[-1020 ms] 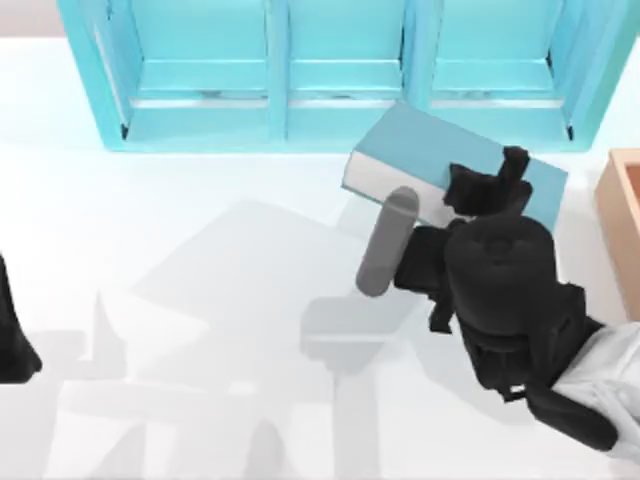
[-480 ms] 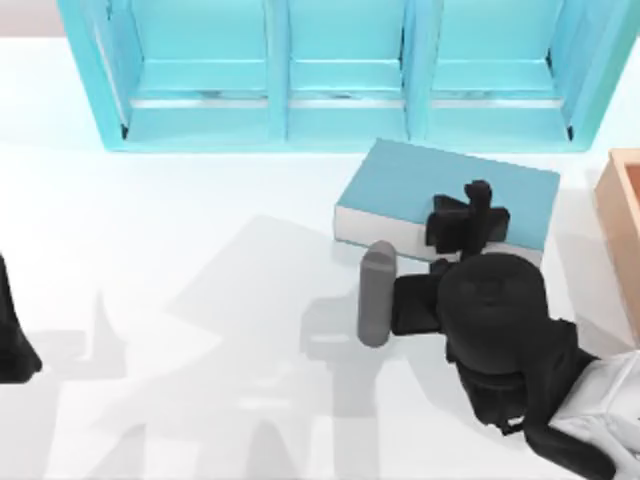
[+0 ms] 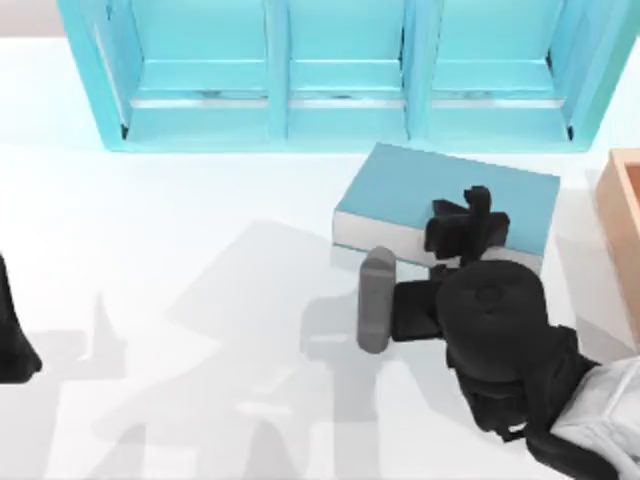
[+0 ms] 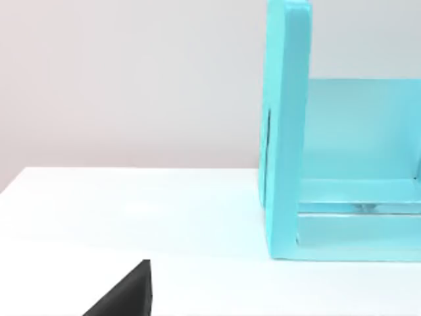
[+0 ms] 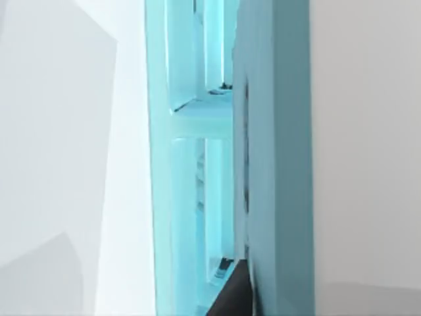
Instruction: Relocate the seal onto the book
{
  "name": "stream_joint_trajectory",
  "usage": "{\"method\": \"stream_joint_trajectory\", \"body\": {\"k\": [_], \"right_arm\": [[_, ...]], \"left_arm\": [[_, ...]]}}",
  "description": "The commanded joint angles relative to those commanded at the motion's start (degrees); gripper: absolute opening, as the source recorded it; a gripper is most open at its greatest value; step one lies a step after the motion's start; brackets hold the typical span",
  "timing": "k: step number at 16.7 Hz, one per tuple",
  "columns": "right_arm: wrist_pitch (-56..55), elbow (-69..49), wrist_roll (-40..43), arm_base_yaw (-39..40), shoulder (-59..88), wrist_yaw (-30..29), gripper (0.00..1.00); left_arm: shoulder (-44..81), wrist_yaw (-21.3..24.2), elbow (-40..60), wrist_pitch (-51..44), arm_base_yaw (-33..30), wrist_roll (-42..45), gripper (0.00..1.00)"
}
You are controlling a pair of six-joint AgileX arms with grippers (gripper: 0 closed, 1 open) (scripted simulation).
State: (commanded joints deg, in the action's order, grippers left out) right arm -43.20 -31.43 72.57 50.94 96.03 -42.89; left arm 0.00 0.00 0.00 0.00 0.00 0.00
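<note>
One teal-blue book (image 3: pixel 420 195) is seen from above, held up off the table, white page edges facing the near side, just in front of the light-blue shelf unit (image 3: pixel 340 70); the right gripper (image 3: pixel 466 225) has hold of it; the shelf's compartments are seen bare in the left wrist view; a wooden box (image 3: pixel 622 230) is cut off at the table's right edge; the left arm (image 3: pixel 12 335) is parked at the left edge.

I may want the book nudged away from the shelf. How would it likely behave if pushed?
The book is held in the air, thick with a hard cover, so it would probably move stiffly as one piece rather than tip or roll. The right gripper holds it at its near edge, so a push elsewhere might also turn it.
</note>
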Motion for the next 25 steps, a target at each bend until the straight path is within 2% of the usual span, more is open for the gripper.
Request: {"method": "stream_joint_trajectory", "body": {"k": [9,13,25], "right_arm": [[-9.2,1.8,0.0,0.0,7.5,-0.1,0.00],[-9.6,1.9,0.0,0.0,7.7,-0.1,0.00],[-9.6,1.9,0.0,0.0,7.7,-0.1,0.90]], "left_arm": [[0.0,0.0,0.0,0.0,0.0,0.0,1.00],[0.0,0.0,0.0,0.0,0.0,0.0,1.00],[0.0,0.0,0.0,0.0,0.0,0.0,1.00]]}}
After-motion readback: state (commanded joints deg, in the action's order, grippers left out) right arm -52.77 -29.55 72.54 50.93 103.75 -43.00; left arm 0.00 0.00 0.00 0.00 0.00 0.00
